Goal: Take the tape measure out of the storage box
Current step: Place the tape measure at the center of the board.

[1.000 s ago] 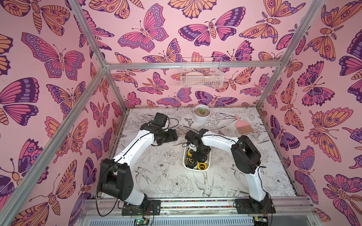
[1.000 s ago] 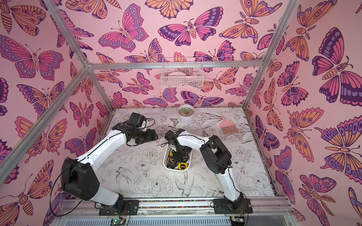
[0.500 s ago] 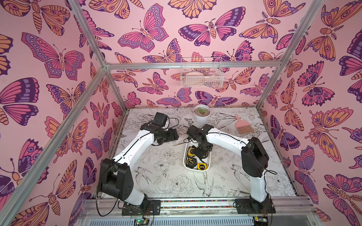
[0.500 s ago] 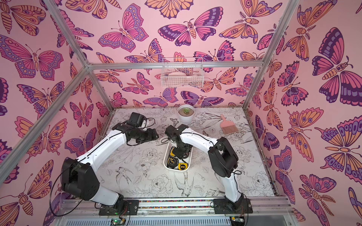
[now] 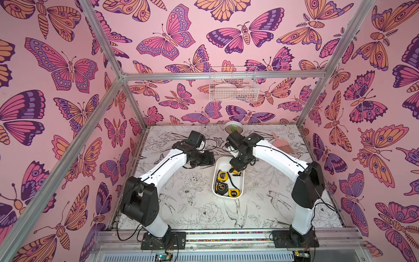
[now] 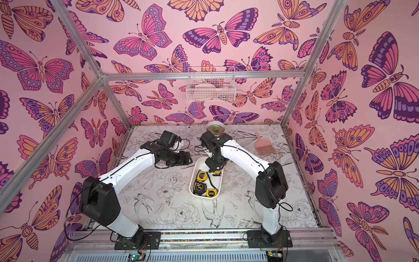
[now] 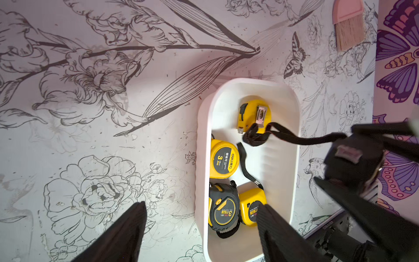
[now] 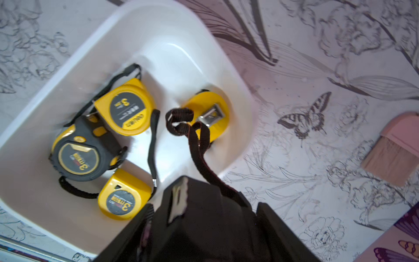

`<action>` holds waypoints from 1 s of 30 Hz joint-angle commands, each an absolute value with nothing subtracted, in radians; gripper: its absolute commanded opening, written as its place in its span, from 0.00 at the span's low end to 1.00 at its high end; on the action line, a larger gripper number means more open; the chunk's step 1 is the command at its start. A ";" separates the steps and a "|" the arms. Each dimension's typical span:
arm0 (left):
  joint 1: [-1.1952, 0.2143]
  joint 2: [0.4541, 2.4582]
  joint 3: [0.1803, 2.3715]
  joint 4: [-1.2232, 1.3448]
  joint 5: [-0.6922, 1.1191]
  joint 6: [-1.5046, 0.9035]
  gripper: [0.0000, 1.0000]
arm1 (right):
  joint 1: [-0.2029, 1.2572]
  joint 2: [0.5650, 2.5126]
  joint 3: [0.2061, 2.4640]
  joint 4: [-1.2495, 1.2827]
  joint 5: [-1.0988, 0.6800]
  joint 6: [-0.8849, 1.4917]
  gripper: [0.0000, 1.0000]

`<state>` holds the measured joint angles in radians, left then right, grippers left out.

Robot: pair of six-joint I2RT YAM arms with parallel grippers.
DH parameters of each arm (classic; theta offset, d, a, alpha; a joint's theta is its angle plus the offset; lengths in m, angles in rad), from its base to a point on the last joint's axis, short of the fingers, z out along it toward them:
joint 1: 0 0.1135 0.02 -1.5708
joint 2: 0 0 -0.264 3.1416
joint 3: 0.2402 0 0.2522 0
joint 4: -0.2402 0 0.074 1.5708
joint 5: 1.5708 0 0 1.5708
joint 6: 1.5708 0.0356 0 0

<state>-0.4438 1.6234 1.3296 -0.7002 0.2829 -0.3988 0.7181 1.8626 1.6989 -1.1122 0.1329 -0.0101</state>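
Open table [image 5: 192, 211] lies in front and left of the storage box [image 5: 241, 183]. Three tape measures [image 5: 220, 187] crowd its near end. Over the far end hangs the right gripper [image 5: 236, 169], clamping a black tape measure [image 8: 204, 226] with its strap [image 7: 294, 138] dangling. The left gripper [image 5: 210, 160] hovers beside the far-left corner.

The shallow white storage box [image 7: 278, 167] lies on the tabletop [image 7: 113, 136] holding four tape measures [image 7: 223, 158], mostly yellow. A black tape measure [image 7: 353, 163] is raised in the right gripper [image 8: 205, 205], its strap [image 7: 294, 138] dangling into the box.
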 commanded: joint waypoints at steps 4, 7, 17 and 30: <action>-0.479 1.663 1.373 -0.708 0.299 -0.353 0.83 | 0.580 1.761 1.592 -1.061 0.109 0.026 0.52; -0.501 1.685 1.393 -0.720 0.298 -0.344 0.83 | 0.522 1.738 1.543 -1.044 0.103 0.034 0.52; -0.535 1.734 1.440 -0.733 0.304 -0.333 0.82 | 0.422 1.673 1.386 -0.966 0.070 0.048 0.51; -0.556 1.760 1.469 -0.750 0.281 -0.330 0.82 | 0.321 1.798 1.265 -0.857 0.116 0.064 0.52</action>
